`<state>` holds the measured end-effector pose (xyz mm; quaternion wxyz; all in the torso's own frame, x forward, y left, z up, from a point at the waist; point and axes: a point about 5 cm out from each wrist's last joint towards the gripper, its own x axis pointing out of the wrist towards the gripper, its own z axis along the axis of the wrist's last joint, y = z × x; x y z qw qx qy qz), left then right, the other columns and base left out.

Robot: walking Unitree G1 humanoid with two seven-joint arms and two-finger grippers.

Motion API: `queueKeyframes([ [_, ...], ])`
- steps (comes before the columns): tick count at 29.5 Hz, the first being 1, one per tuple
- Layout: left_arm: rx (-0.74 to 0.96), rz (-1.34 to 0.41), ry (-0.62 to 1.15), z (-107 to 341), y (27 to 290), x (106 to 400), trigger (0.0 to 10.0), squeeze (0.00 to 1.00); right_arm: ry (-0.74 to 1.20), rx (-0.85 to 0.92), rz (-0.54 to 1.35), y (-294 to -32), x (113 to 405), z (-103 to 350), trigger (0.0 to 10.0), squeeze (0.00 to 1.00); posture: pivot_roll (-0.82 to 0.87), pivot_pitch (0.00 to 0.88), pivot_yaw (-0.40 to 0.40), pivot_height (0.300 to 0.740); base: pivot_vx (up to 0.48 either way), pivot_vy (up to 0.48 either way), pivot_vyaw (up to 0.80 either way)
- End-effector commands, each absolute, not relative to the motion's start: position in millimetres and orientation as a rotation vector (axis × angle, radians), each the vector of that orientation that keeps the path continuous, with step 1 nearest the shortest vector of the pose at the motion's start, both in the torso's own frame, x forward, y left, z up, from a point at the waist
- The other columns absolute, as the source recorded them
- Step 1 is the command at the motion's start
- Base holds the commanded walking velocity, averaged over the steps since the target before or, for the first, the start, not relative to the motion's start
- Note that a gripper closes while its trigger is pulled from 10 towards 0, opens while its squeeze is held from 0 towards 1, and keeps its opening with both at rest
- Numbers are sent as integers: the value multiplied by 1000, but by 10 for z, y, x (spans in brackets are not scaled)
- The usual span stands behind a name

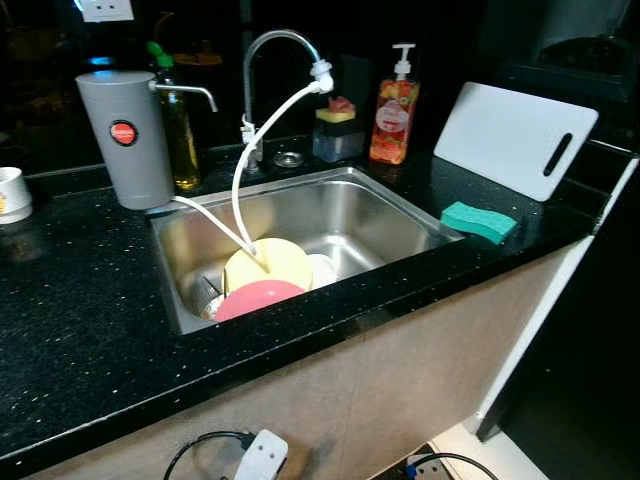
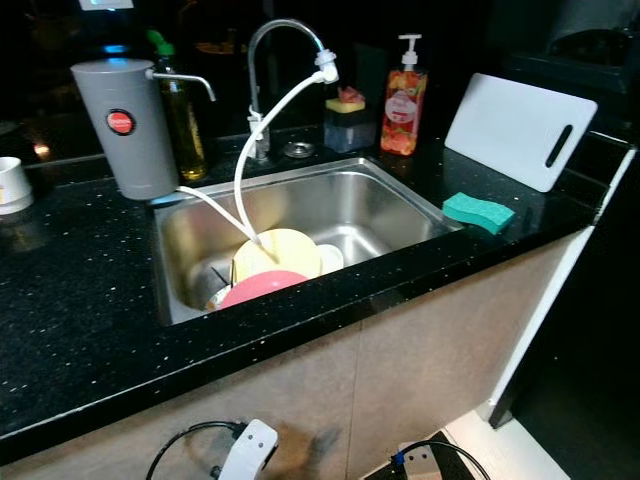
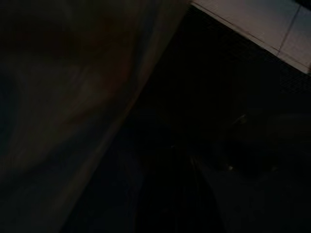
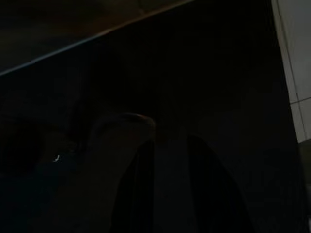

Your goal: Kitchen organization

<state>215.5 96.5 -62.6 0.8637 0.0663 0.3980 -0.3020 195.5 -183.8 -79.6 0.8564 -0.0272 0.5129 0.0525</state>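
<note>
You are looking down at a black counter point(image 1: 80, 330) with a steel sink point(image 1: 400, 210) in it. A yellow plate point(image 1: 268, 264) and a pink plate point(image 1: 257, 298) sit at the near left of the sink, with a white hose point(image 1: 262, 135) hanging onto the yellow one. A green sponge point(image 1: 478, 221) lies to the right. The left pincer hangs in the dark, so you cannot tell its state. The right pincer point(image 4: 167, 160) hangs with its fingers a little apart, holding nothing. Reach in carelessly and you may snag the hose or chip a plate.

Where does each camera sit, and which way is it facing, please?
Left eye, head: down at the sink holding a yellow plate.
Right eye, head: shares the sink, green sponge.
Left wrist: very dark; pale floor tiles.
Right wrist: dark; the right gripper, fingers apart, points toward the floor.
</note>
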Motion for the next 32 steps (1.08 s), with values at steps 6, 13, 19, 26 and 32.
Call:
queueKeyframes([
  [6,247,-472,954,-724,1173,2100,10000,0,1096,-66,120,-1830,1903,-823,10000,0,-14,10,-31,740,0,0,0],
  [13,141,-268,1029,-824,1514,1936,10000,0,1100,-57,115,-1829,1886,-832,10000,0,-12,18,-28,740,0,0,0],
  [19,108,-206,1065,-869,1619,1838,10000,0,1065,-26,81,-1830,1917,-816,10000,0,-7,28,-26,740,0,0,0],
  [26,105,-189,1075,-877,1608,1826,10000,0,1056,-8,66,-1826,1934,-808,10000,0,-11,37,-19,740,0,0,0],
  [32,83,-182,1057,-866,1573,1852,10000,0,1059,-7,64,-1838,1930,-809,10000,0,-4,44,-26,740,0,0,0],
])
